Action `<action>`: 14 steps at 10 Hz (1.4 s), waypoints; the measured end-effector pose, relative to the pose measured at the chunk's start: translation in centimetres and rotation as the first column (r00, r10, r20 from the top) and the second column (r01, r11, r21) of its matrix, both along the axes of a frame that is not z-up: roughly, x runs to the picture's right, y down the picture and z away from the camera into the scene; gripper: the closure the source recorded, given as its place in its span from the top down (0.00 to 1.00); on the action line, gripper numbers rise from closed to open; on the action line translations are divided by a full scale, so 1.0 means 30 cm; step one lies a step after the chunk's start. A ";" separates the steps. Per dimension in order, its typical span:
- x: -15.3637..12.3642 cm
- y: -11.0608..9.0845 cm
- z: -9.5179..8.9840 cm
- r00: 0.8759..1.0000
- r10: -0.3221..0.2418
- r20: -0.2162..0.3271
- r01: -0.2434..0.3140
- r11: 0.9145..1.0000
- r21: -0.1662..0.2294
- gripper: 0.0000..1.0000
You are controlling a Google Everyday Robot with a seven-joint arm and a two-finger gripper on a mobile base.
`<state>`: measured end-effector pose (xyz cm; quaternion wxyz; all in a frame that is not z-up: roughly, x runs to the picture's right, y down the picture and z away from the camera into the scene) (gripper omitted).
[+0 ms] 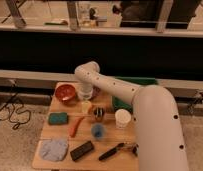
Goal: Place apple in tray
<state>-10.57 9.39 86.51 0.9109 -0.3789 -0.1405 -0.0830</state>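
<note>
Centrally, claw over round apple, axisless

White arm rises from lower right, elbow bent at upper left, wrist turned straight down; gripper hangs low over table's middle, pointing down.

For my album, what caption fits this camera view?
Robot arm's hand hangs at the yellowish apple on a cluttered wooden table, green tray waiting behind.
</note>
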 end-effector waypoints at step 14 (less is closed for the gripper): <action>0.056 0.013 0.073 1.000 -0.007 -0.017 0.006 0.999 -0.033 0.80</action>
